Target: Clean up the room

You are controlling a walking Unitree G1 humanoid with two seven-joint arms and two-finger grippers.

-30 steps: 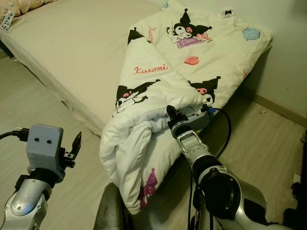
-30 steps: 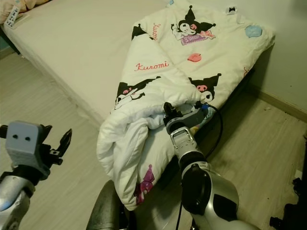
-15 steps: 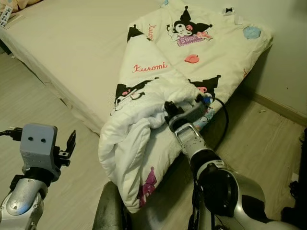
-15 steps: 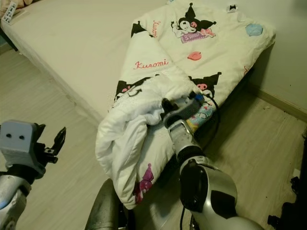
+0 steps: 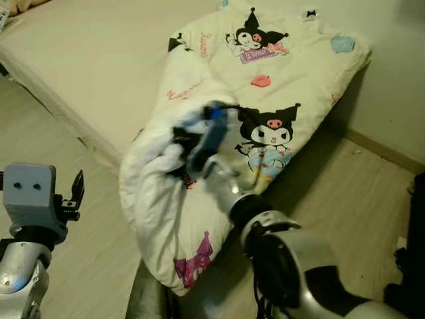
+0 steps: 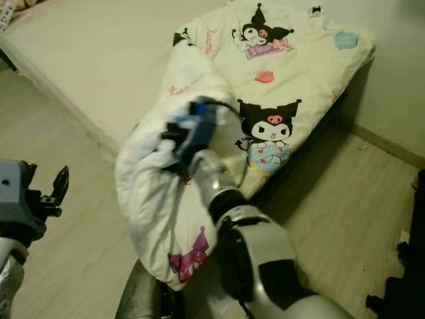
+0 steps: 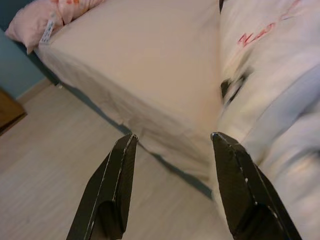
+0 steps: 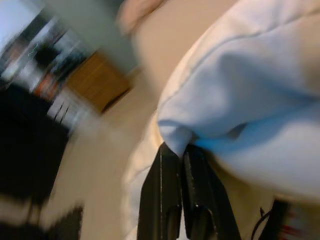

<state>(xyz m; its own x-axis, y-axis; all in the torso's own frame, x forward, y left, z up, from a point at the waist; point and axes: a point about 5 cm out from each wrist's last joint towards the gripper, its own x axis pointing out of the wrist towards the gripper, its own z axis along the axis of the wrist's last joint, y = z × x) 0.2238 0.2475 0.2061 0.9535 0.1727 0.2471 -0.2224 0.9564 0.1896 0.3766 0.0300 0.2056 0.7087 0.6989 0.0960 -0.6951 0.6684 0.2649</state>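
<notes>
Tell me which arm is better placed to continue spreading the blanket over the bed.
The right. Its gripper is shut on a fold of the Kuromi blanket above the mattress. The left gripper is open beside the bed, over the floor, holding nothing.

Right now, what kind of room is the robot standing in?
Most likely a bedroom. A low bed with a beige sheet sits on a wood-look floor, a white cartoon-print comforter lies across it, and a pink pillow rests at the far end.
</notes>
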